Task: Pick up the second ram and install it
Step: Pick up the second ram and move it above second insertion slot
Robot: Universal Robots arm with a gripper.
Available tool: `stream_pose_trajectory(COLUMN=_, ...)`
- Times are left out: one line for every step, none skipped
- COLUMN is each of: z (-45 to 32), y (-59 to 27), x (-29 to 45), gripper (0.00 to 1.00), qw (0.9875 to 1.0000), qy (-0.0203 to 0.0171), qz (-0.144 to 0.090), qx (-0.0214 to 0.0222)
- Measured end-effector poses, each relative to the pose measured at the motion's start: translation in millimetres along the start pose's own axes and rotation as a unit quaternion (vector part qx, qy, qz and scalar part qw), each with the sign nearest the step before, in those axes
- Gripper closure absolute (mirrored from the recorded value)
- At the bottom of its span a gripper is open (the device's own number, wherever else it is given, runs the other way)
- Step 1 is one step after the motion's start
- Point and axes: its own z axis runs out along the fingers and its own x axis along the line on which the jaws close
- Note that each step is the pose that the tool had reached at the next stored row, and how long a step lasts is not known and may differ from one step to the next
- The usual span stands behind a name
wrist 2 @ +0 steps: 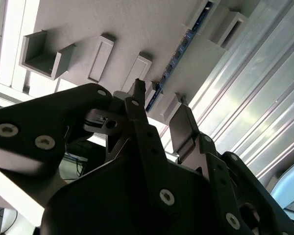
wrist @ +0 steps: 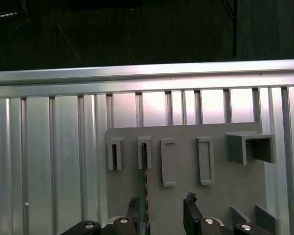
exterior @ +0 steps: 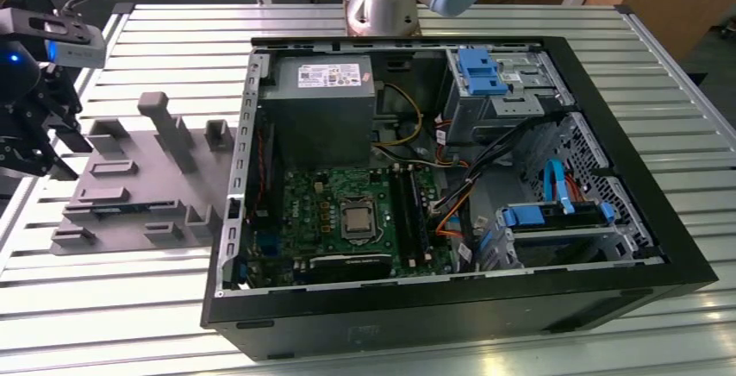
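Currently the gripper (wrist 2: 160,99) is hovering, jaws apart, above the second ram (wrist 2: 179,49) in the grey fixture (wrist 2: 137,29); centring them astride its edge seems wise.

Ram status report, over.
Gripper open above fixture. Ram on edge in fixture, not gripped. No obstruction seen.

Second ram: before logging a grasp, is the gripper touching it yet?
Cannot tell. In the second wrist view the open gripper frames the second ram, lying in the grey fixture, but one fingertip overlaps it; neither contact nor gap shows plainly.
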Motion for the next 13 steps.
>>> stream_pose_trajectory(z=0.1, y=0.0, x=0.0, gripper=0.53, qw=1.0000, qy=0.0000, qz=0.000, qx=0.0000)
stream_pose_trajectory(z=0.6, y=0.0, x=0.0, gripper=0.53, qw=1.0000, qy=-0.0001, qz=0.000, qx=0.0001)
stream_pose_trajectory(z=1.3, y=-0.1, x=0.3, gripper=0.53, qw=1.0000, qy=-0.0001, qz=-0.001, qx=0.0001)
stream_pose_trajectory(z=2.2, y=-0.1, x=0.6, gripper=0.53, qw=1.0000, qy=-0.0001, qz=-0.002, qx=0.0001)
stream_pose_trajectory(z=3.5, y=-0.1, x=1.0, gripper=0.53, qw=1.0000, qy=0.0000, qz=-0.003, qx=0.0000)
stream_pose_trajectory(z=5.0, y=-0.1, x=1.3, gripper=0.53, qw=1.0000, qy=0.0000, qz=-0.003, qx=0.0000)
stream_pose_trajectory(z=6.5, y=-0.2, x=1.9, gripper=0.53, qw=1.0000, qy=0.0000, qz=-0.003, qx=0.0000)
stream_pose_trajectory(z=7.9, y=-0.1, x=2.4, gripper=0.53, qw=1.0000, qy=0.0000, qz=-0.003, qx=0.0000)
stream_pose_trajectory(z=9.2, y=-0.1, x=3.0, gripper=0.53, qw=1.0000, qy=0.0000, qz=-0.003, qx=0.0000)
stream_pose_trajectory(z=10.3, y=-0.1, x=3.8, gripper=0.53, qw=1.0000, qy=0.0000, qz=-0.003, qx=0.0000)
stream_pose_trajectory(z=11.4, y=-0.2, x=4.6, gripper=0.53, qw=1.0000, qy=0.0000, qz=-0.003, qx=0.0000)
stream_pose_trajectory(z=12.4, y=-0.2, x=5.4, gripper=0.53, qw=1.0000, qy=0.0000, qz=-0.003, qx=0.0000)
stream_pose_trajectory(z=13.4, y=-0.3, x=6.0, gripper=0.53, qw=1.0000, qy=0.0000, qz=-0.003, qx=0.0000)
